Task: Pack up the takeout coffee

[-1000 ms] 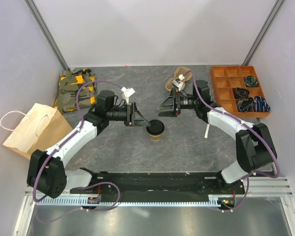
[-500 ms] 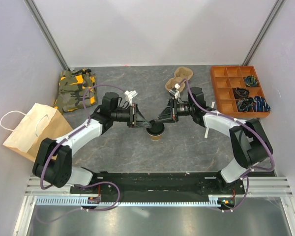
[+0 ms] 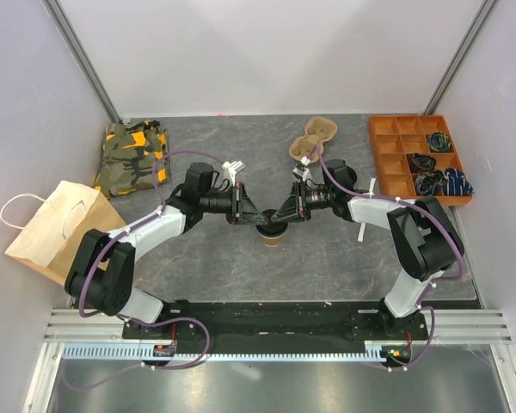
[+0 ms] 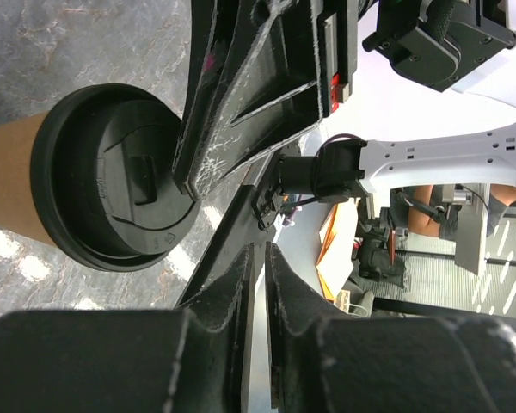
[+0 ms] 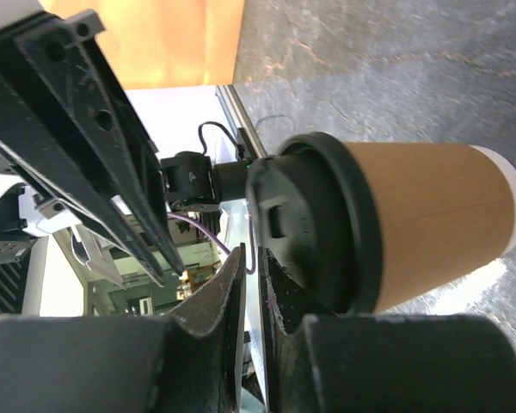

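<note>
My left tool (image 3: pixel 260 219) and right tool (image 3: pixel 282 218), both closed empty, meet from opposite sides over the lid (image 3: pixel 273 229) of the upright cup (image 3: pixel 273 238).

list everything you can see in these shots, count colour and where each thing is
takeout coffee cup: one, tan kraft paper, table centre, between the two grippers
lid: one, black, on the cup
paper bag: one, brown with white handles, left edge
camouflage fabric: one, green and yellow, far left corner
cup carrier: one, tan pulp, far centre
compartment tray: one, orange, far right
small items: several, dark and blue, in the tray's right-hand compartments
table: one, grey stone pattern
left gripper: one, black, jaws together, tips at the lid's left side
right gripper: one, black, jaws together, tips at the lid's right side
</note>
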`<state>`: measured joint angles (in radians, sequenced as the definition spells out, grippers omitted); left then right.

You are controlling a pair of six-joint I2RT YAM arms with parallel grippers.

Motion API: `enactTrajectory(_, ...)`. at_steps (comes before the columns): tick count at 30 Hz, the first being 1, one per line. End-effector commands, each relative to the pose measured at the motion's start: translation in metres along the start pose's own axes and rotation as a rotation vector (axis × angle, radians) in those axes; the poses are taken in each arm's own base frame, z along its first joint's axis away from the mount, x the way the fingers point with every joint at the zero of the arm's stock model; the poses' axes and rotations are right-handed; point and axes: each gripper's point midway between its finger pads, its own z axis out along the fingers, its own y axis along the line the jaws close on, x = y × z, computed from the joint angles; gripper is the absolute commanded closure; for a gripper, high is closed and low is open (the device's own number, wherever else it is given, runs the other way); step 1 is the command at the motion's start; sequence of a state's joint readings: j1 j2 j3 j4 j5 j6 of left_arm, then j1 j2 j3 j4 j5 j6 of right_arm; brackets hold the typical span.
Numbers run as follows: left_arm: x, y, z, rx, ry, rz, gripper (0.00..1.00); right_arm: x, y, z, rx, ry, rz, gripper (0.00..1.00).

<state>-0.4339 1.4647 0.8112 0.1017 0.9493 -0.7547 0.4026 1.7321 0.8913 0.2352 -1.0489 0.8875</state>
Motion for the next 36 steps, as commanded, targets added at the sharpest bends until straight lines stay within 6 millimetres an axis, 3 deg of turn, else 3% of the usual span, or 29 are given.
enactTrajectory(1,-0.004,0.004,0.004,-0.005,-0.010,-0.010,0.86,-0.002,0.000,0.004,-0.004,0.014,-0.042,0.83)
enactTrajectory(13,0.000,0.021,0.010,-0.041,0.006,-0.036,0.87,0.001,-0.018,0.006,0.037,0.031,-0.016,0.86)
enactTrajectory(24,0.011,0.054,0.015,-0.141,0.033,-0.100,0.94,0.006,-0.030,0.007,0.070,0.044,-0.001,0.91)
enactTrajectory(29,0.002,0.038,0.008,-0.126,0.011,-0.009,0.96,0.006,-0.036,0.007,0.088,0.046,0.002,0.93)
enactTrajectory(30,-0.004,0.024,0.003,-0.112,-0.019,0.052,0.96,0.006,-0.036,0.008,0.089,0.047,-0.003,0.93)
enactTrajectory(32,-0.006,0.019,-0.005,-0.147,-0.041,0.109,0.96,0.006,-0.037,0.008,0.094,0.048,0.001,0.94)
enactTrajectory(33,-0.016,0.006,-0.011,-0.157,-0.066,0.208,0.96,0.005,-0.038,0.007,0.097,0.045,0.000,0.94)
enactTrajectory(34,-0.014,0.011,-0.016,-0.219,-0.054,0.206,0.95,0.005,-0.038,0.007,0.099,0.043,0.000,0.95)
enactTrajectory(36,-0.022,0.000,-0.023,-0.262,-0.049,0.328,0.92,0.005,-0.038,0.008,0.103,0.044,0.000,0.96)
